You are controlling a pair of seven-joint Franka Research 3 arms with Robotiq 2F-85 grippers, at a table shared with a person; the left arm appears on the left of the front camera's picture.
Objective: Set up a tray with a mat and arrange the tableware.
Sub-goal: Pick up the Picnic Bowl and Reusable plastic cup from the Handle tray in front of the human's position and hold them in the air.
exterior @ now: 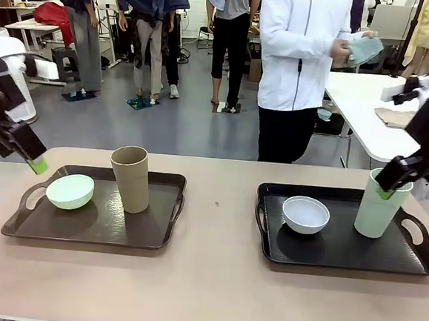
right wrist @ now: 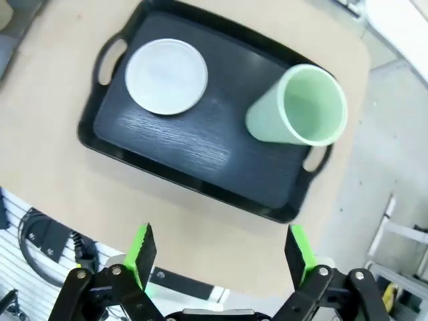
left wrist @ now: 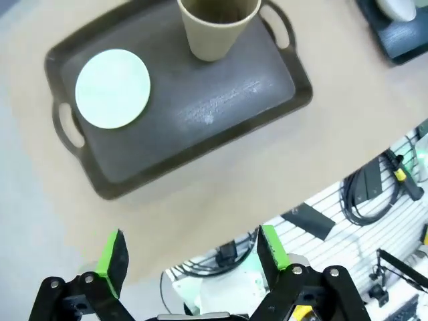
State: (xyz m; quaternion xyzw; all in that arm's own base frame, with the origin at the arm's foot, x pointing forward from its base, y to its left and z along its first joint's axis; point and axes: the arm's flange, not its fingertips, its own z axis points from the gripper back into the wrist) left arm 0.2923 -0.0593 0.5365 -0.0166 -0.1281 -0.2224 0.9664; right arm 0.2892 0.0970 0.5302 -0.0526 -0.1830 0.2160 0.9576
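Observation:
A dark brown tray (exterior: pixel 157 234) on the table's left carries a mint green bowl (exterior: pixel 69 191) and an upright tan cup (exterior: pixel 130 178). A black tray (exterior: pixel 341 254) on the right holds a whitish bowl (exterior: pixel 305 214) and a pale green cup (exterior: pixel 377 210). My left gripper (exterior: pixel 33 161) hovers open above the brown tray's left handle; from its wrist I see the tray (left wrist: pixel 200 114), bowl (left wrist: pixel 112 87) and cup (left wrist: pixel 217 27) below the open gripper (left wrist: pixel 192 251). My right gripper (exterior: pixel 389 185) hangs open well clear of the green cup, nearer the table's front edge, with tray (right wrist: pixel 194 150), bowl (right wrist: pixel 166 75) and cup (right wrist: pixel 301 105) beyond it (right wrist: pixel 221 251).
A person in a white jacket (exterior: pixel 298 48) stands at the far edge, holding a folded pale blue-grey piece (exterior: pixel 364 50), perhaps the mat. Bare tabletop (exterior: pixel 218 205) lies between the trays and along the front. A white table (exterior: pixel 360 105) stands behind on the right.

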